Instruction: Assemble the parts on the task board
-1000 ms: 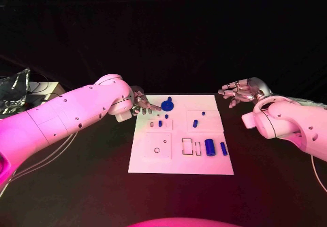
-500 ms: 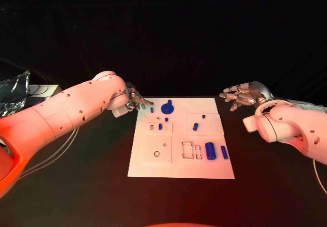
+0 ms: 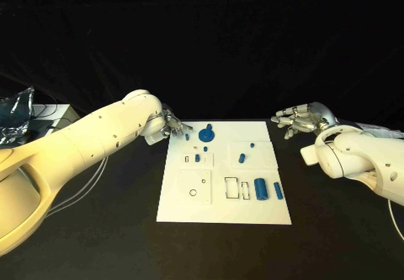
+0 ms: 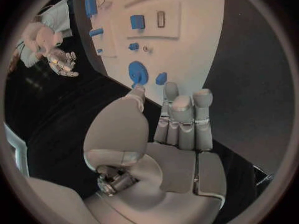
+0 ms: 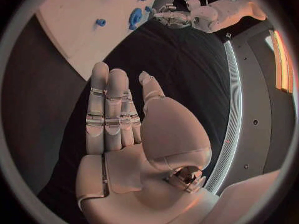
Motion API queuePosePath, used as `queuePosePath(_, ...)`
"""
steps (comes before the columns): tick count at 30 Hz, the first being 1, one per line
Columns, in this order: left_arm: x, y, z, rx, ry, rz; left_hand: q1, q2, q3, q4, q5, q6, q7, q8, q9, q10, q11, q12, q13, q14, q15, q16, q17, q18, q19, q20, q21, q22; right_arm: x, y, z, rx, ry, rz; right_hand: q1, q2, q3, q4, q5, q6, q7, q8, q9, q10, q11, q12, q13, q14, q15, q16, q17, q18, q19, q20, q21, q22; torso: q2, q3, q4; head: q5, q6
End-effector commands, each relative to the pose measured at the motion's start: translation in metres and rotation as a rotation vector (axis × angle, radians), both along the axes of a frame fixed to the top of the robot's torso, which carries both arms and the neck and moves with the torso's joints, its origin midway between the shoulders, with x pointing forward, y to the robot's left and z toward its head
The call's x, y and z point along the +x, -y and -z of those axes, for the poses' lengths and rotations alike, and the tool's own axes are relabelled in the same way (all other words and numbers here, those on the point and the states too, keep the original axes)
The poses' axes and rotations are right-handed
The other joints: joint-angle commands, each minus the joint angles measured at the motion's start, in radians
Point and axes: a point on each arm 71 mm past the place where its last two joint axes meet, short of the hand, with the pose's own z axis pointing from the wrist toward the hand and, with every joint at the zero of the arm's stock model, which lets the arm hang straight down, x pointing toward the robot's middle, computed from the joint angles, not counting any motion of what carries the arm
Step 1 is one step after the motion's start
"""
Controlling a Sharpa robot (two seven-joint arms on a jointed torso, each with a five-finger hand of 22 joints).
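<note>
Task board (image 3: 224, 201) lies flat on the counter (image 3: 101, 233) between both hands. Left hand (image 3: 171, 126), fingers extended and holding nothing, hovers at the board's far corner, just beside the round blue part (image 3: 206, 136). Right hand (image 3: 300, 120), loosely spread, empty, hangs just off the board's far right corner.

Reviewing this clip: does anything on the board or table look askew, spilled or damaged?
Nothing stands out. The blue parts lie apart on the white task board, which sits flat. Left hand hovers at its far left corner; right hand is off the board. Both hold nothing.
</note>
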Motion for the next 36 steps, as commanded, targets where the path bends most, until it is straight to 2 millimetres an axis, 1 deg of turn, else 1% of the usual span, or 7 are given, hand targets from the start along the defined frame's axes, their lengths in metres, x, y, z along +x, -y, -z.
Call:
queuePosePath(1,0.0011,0.0034,-0.0001,-0.003,-0.003,0.028,0.000,-0.006,0.001,0.007,-0.002,-0.008,-0.001,0.008,-0.001,-0.005,0.003,0.006,-0.002,-0.009,0.001,0.005,-0.002,0.006,0.001,0.004,-0.004,0.002,-0.0002,-0.0014,-0.0026,0.001,0.016,-0.012,0.000,0.012,0.002,-0.006,0.006,0.000,0.004,-0.003,-0.001,0.006,-0.003,-0.005,-0.001,0.007,-0.001,-0.005,0.001,-0.010,-0.004,0.001,0.005,-0.001,0.009,0.0000,-0.0011,0.000,0.003)
queuePosePath(15,0.0026,0.0056,0.0015,-0.002,-0.006,0.025,0.002,-0.002,0.001,0.005,-0.002,-0.011,-0.004,0.031,0.005,-0.004,0.001,0.010,0.000,-0.009,-0.001,0.012,-0.003,0.004,0.007,0.003,0.000,0.012,0.0000,-0.0018,-0.0050,0.001,0.022,-0.013,0.000,0.012,0.002,-0.006,0.006,0.000,0.004,-0.003,-0.001,0.006,-0.003,-0.005,-0.001,0.007,-0.001,-0.005,0.001,-0.010,-0.004,0.001,0.005,-0.001,0.010,0.0000,-0.0010,0.004,0.002)
queuePosePath(26,0.0027,0.0082,0.0023,-0.007,-0.010,0.028,0.016,0.014,0.014,-0.021,-0.002,-0.010,-0.008,0.054,0.018,-0.001,-0.003,0.010,0.001,-0.008,-0.003,0.016,-0.003,0.004,0.009,0.002,0.001,0.019,0.0005,-0.0022,-0.0051,0.001,0.022,-0.013,0.000,0.012,0.002,-0.006,0.006,0.000,0.004,-0.003,-0.001,0.006,-0.003,-0.005,-0.001,0.007,-0.001,-0.005,0.001,-0.010,-0.004,0.001,0.005,-0.001,0.011,0.0004,-0.0008,0.007,-0.001)
queuePosePath(28,0.0028,0.0077,0.0025,-0.008,-0.012,0.027,0.038,0.030,0.043,-0.038,-0.002,-0.008,-0.009,0.065,0.025,-0.003,-0.004,0.009,0.001,-0.008,-0.005,0.017,-0.002,0.003,0.009,0.001,0.000,0.020,0.0005,-0.0020,-0.0051,0.001,0.022,-0.012,0.000,0.012,0.002,-0.006,0.006,0.000,0.004,-0.003,-0.001,0.006,-0.003,-0.005,-0.001,0.007,-0.001,-0.005,0.001,-0.010,-0.004,0.001,0.005,-0.001,0.012,0.0002,-0.0008,0.007,-0.001)
queuePosePath(31,0.0028,0.0077,0.0029,-0.007,-0.015,0.026,0.042,0.022,0.103,-0.060,-0.002,-0.016,-0.012,0.081,0.036,-0.004,-0.007,0.007,0.001,-0.009,-0.006,0.017,-0.003,0.002,0.008,0.000,-0.001,0.021,0.0006,-0.0019,-0.0051,0.001,0.022,-0.012,0.000,0.012,0.002,-0.006,0.006,0.000,0.004,-0.003,-0.001,0.006,-0.003,-0.005,-0.001,0.007,-0.001,-0.005,0.001,-0.010,-0.004,0.001,0.005,-0.001,0.012,-0.0003,-0.0006,0.008,-0.003)
queuePosePath(35,0.0028,0.0085,0.0033,-0.006,-0.018,0.028,0.032,0.009,0.150,-0.068,-0.002,-0.019,-0.016,0.096,0.048,-0.004,-0.009,0.006,0.001,-0.010,-0.007,0.018,-0.002,0.001,0.009,-0.002,-0.002,0.023,0.0007,-0.0022,-0.0050,0.001,0.022,-0.012,0.000,0.012,0.002,-0.006,0.006,0.000,0.004,-0.003,-0.001,0.006,-0.003,-0.005,-0.001,0.007,-0.001,-0.005,0.001,-0.010,-0.004,0.001,0.005,-0.001,0.012,0.0006,-0.0011,0.009,-0.004)
queuePosePath(36,0.0027,0.0088,0.0034,-0.006,-0.019,0.029,0.019,0.000,0.176,-0.075,-0.003,-0.025,-0.016,0.107,0.058,-0.003,-0.009,0.007,0.002,-0.010,-0.008,0.019,-0.004,0.000,0.009,-0.003,-0.004,0.025,0.0007,-0.0023,-0.0050,0.001,0.021,-0.013,0.000,0.012,0.002,-0.006,0.006,0.000,0.004,-0.003,-0.001,0.006,-0.003,-0.005,-0.001,0.007,-0.001,-0.005,0.001,-0.010,-0.004,0.001,0.005,-0.001,0.012,0.0005,-0.0011,0.009,-0.004)
